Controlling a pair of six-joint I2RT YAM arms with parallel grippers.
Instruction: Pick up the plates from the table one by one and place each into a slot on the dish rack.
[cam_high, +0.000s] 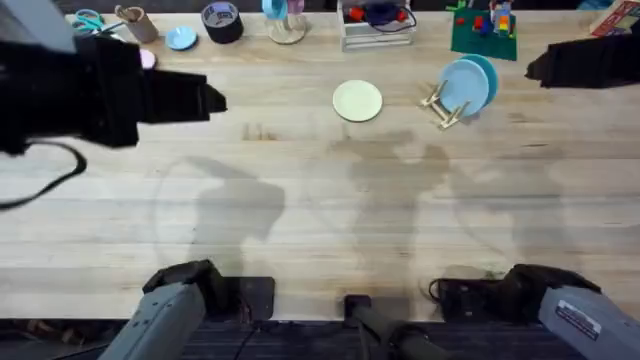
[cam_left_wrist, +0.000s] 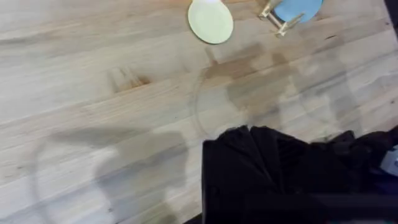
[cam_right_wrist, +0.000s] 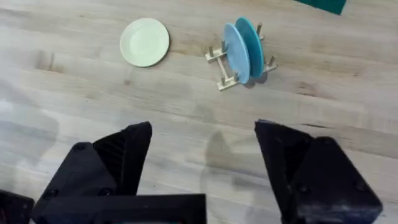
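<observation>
Two robot arms, mostly black, with grey lower links

The left arm (cam_high: 70, 90) is a bulky black block with boxy, angular housings, and a thin black cable (cam_high: 45, 180) loops out from under it. The right arm (cam_high: 590, 65) is a black angular shape too. At the bases, each arm has a light grey rounded link (cam_high: 165, 315) joined to a black joint, and the right one carries a small white label with dark print (cam_high: 578, 318). The right hand (cam_right_wrist: 202, 171) has two black, wedge-shaped fingers (cam_right_wrist: 124, 155) with faceted faces on a flat black crossbar. The left hand (cam_left_wrist: 292, 174) is matte black.
</observation>
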